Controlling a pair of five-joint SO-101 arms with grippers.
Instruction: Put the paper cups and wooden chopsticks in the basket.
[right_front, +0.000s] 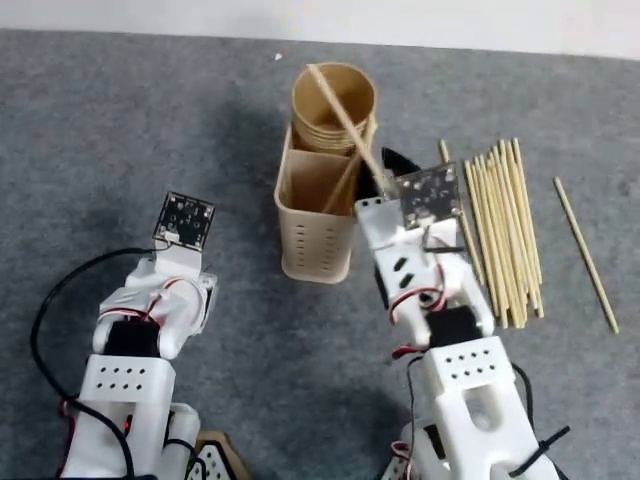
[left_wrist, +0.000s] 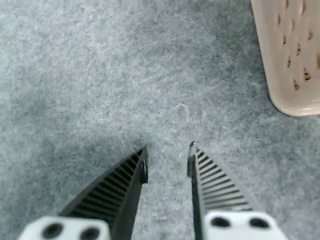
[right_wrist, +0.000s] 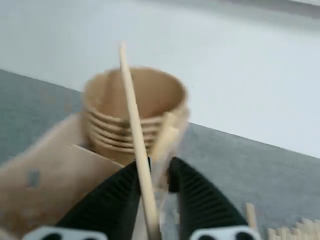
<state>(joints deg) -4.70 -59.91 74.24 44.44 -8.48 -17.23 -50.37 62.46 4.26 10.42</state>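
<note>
Centrally, the basket (right_front: 315, 240) stands on grey carpet (right_front: 120, 120), with stacked cups (right_front: 333, 100) in its far compartment. The right gripper (right_wrist: 152, 167) hangs over the basket's right edge, closing on one chopstick (right_front: 345, 120) that slants up and left across the cups' mouth. More chopsticks lie in a pile (right_front: 505, 230) right of the basket, and a single one (right_front: 587, 255) lies farther right. The left gripper (left_wrist: 167, 160), fingers spread, hovers over bare carpet left of the basket.
</note>
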